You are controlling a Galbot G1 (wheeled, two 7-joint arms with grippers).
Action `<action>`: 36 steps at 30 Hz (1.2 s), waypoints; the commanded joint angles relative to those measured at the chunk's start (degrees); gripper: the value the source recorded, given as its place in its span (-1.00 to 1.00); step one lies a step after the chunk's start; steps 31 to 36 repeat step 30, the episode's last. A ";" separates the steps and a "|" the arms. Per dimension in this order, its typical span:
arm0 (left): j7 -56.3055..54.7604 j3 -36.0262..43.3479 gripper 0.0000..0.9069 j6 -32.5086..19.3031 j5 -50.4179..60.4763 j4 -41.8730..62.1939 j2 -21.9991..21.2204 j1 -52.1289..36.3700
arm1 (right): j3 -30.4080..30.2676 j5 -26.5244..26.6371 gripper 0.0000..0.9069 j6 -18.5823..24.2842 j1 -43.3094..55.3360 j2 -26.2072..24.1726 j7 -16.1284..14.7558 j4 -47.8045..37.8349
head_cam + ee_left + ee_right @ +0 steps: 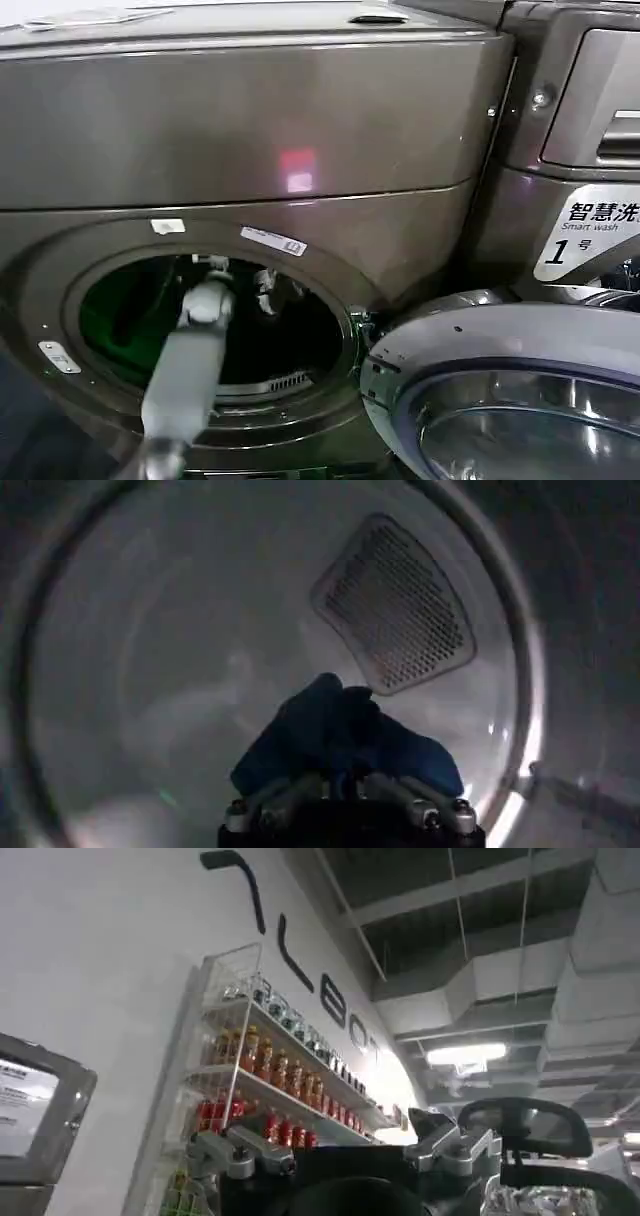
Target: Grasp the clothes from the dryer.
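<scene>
Clothes: I count one dark blue garment (345,735), low centre of my left wrist frame, deep inside the dryer (250,130); my left gripper (348,798) is clenched on it; in the head frame that arm reaches through the porthole (215,325), centre-left; I count two machines; the neighbour's sticker (592,232) reads "Smart wash 1"; my right gripper (340,1153) points at a drinks shelf (270,1083), and I cannot tell its state.

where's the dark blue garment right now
In the left wrist view the dark blue garment sits inside the dryer drum, right at the left gripper, below the perforated vent on the back wall.
</scene>
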 commanded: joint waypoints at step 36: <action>-6.97 0.38 -1.00 1.05 0.97 -4.18 -2.12 4.15 | 0.62 -0.82 1.00 0.96 0.10 0.01 -1.60 -0.40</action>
